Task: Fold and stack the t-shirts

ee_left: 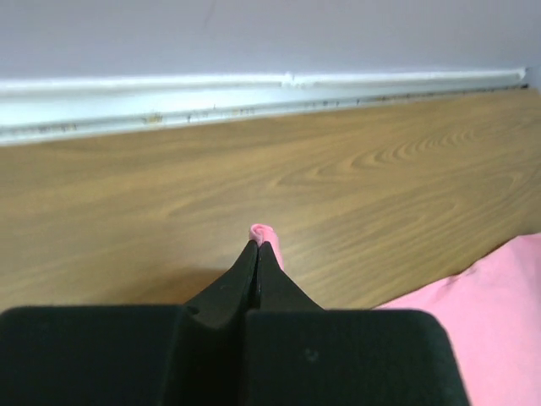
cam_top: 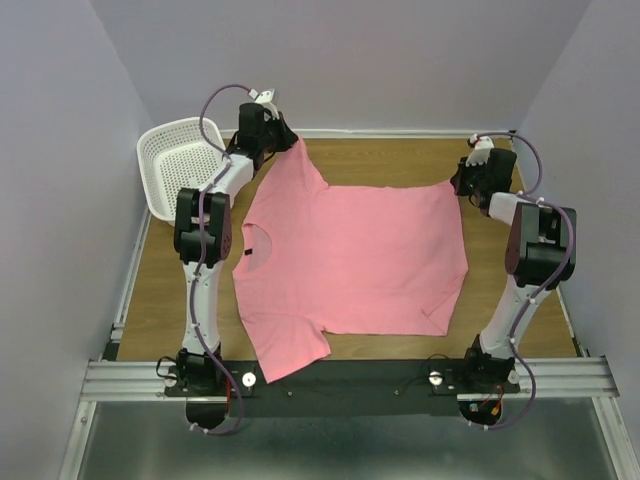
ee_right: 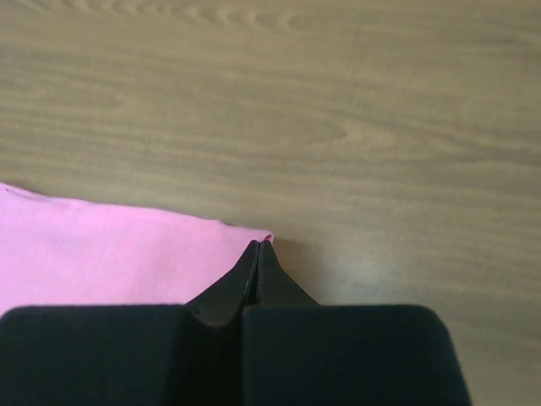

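Well, white basket (cam_top: 185, 160) sits tilted; t-shirt (cam_top: 350, 260) lies outside it.

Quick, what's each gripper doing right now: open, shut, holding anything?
Left gripper: jaws closed, pinching the far sleeve tip of the pink t-shirt.
Right gripper: jaws closed, pinching the t-shirt's far hem corner.
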Controlling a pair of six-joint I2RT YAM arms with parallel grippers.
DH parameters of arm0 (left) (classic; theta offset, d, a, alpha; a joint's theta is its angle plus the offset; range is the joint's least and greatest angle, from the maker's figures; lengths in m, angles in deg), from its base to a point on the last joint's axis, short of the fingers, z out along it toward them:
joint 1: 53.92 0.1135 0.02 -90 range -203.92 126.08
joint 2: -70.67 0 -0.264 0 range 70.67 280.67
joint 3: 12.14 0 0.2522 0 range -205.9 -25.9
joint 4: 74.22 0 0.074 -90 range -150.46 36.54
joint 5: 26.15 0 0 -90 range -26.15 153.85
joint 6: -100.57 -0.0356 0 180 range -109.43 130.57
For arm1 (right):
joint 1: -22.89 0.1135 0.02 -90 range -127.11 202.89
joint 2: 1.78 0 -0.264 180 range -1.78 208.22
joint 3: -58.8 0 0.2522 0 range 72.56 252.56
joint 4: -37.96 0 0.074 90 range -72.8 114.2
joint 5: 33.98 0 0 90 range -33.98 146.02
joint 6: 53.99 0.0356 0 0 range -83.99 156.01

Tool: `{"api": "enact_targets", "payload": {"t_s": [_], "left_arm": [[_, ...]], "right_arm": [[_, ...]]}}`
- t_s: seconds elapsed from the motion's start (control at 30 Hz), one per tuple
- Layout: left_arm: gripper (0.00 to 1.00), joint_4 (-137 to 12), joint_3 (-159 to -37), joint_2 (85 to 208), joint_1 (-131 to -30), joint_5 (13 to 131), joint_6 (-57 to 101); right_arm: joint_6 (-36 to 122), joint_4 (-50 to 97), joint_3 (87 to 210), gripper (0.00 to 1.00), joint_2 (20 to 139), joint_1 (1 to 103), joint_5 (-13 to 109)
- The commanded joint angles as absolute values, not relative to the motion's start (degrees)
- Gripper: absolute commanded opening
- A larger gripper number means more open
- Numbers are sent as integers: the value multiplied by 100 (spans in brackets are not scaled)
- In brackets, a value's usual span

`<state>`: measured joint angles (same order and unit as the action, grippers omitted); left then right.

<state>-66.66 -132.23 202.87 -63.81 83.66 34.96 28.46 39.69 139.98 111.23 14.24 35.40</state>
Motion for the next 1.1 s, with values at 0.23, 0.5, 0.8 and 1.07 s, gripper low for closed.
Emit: {"api": "enact_targets", "payload": {"t_s": [0.23,0.5,0.8,1.07], "left_arm": [[0,-6108,-14368,20716,-6184,8345,3492],[0,-6143,-13884,20444,-6157,8380,3307],[0,-6441,-13332,20093,-6157,8643,3070],[0,-7144,-12137,19179,-6140,8828,2956]], "right_arm": [[3442,4292,14507,1,11169,1129,3441],[3583,4327,14173,1,10914,865,3045],[3794,4371,13822,0,10598,592,2385],[3786,4433,13479,1,10422,426,1946]]}}
